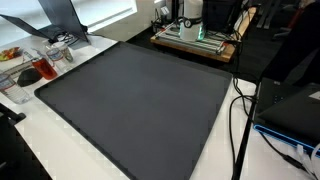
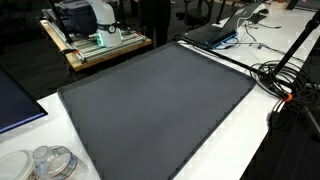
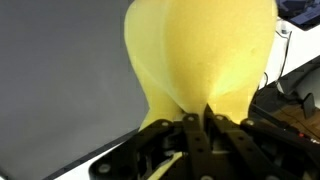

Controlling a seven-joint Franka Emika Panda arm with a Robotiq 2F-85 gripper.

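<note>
Item: pale yellow rounded object (image 3: 200, 50) of smooth, soft-looking material (foam or cloth, cannot tell), seen in the wrist view only. Location: clamped at its narrow end between the black jaws, which are drawn together on it; its bulk stands out beyond them above a dark grey rectangular mat (image 3: 60, 80). Surroundings: the mat lies on a white bench (image 2: 245, 145), with black cables (image 2: 285, 80) at one edge and clear plastic containers (image 2: 50, 163) at a corner. Risk, as judged: the grip takes only a pinched fold, so a quick swing could pull the object free onto the mat.

Hand (image 3: 197, 120) clamped tight, fingers (image 3: 188, 138) pressed on the object
</note>
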